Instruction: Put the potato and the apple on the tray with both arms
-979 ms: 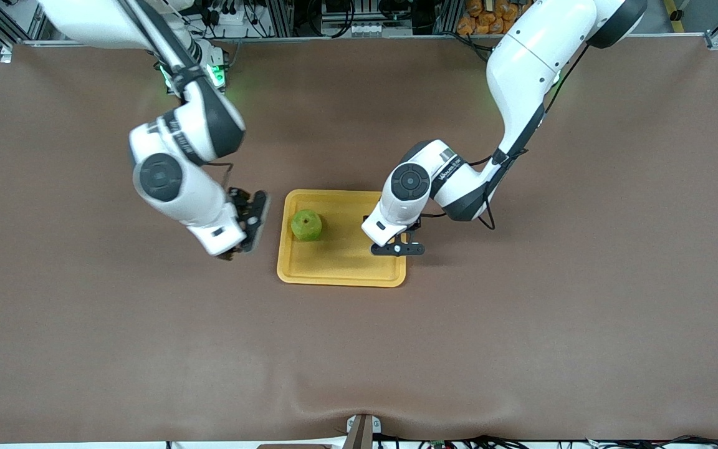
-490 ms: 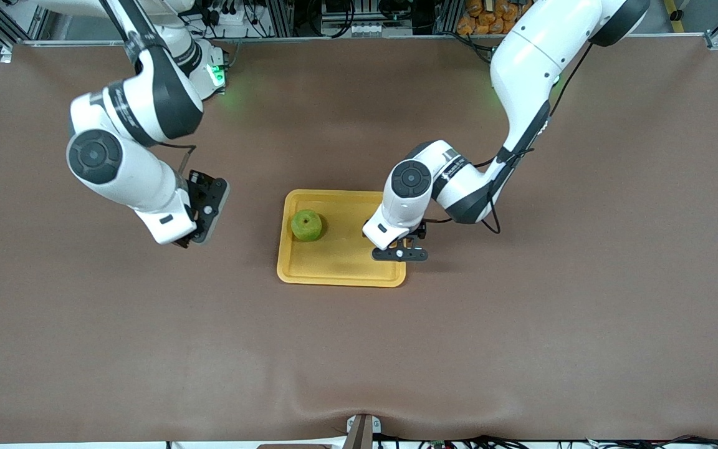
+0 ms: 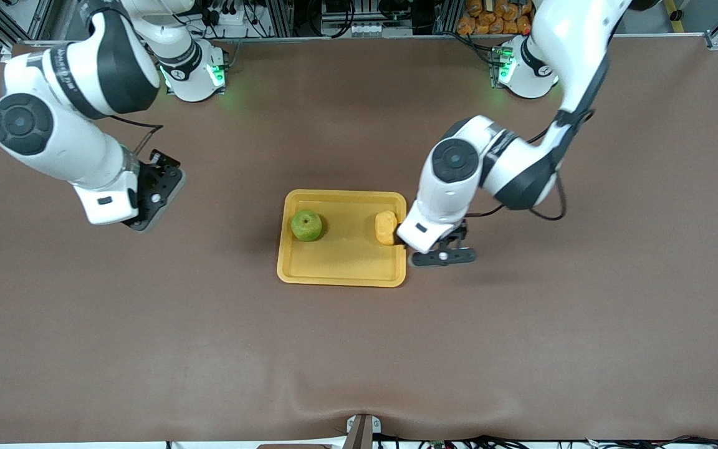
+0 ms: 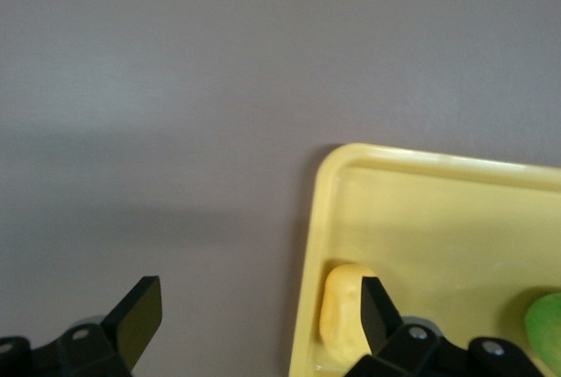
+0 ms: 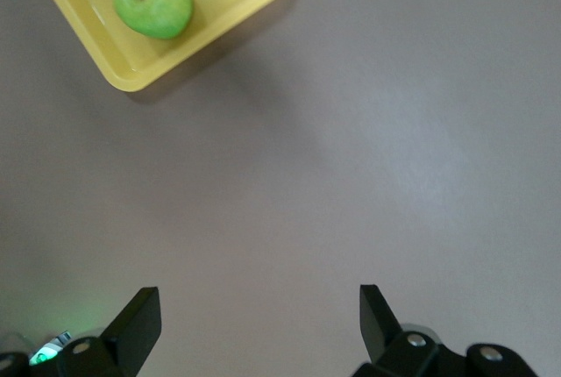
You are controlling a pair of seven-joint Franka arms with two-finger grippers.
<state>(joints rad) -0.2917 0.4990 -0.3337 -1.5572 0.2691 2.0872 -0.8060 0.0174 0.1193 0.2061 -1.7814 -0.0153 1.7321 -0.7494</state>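
Both grippers gape empty: left gripper (image 3: 443,256) just beside the oblong yellow-orange potato (image 3: 386,227) on the flat yellow plastic tray (image 3: 341,274), right gripper (image 3: 147,215) withdrawn toward the frame edge, well apart from the round green apple (image 3: 306,225).

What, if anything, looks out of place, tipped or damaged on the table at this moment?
Nothing stands out. The apple and the potato both sit inside the tray, apart, the potato against the rim at the left arm's end. The left pincer is open just off that rim; the right pincer is open over bare table.
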